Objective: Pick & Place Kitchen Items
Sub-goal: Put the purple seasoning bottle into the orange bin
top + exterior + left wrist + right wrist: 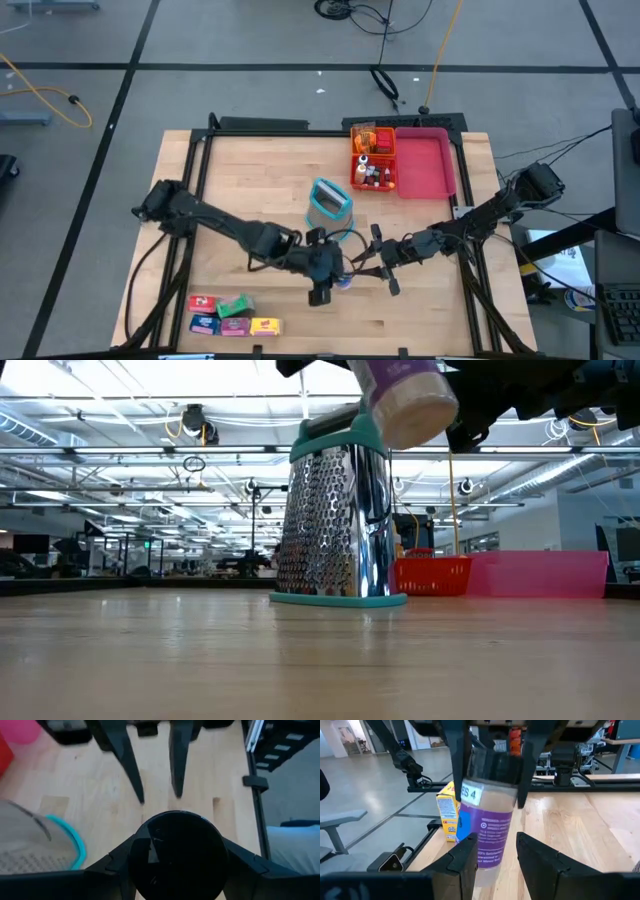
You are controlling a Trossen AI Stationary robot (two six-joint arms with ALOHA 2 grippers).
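On the near edge of the wooden desk (250, 180) sit small red, blue, green and yellow boxes (233, 316) in a cluster. Just beyond, at mid-desk, the left pincer (322, 290) is clenched on the black lid of a purple-labelled spice jar (405, 395), holding it raised off the desk. The right pincer (384, 272) faces it from the right with its fingers (465, 857) spread either side of the jar's lower end, not clearly touching. Behind them stands a teal-rimmed metal grater (335, 520), upright. Farthest back, an orange tray (373, 155) holds little bottles, touching a pink tray (426, 160).
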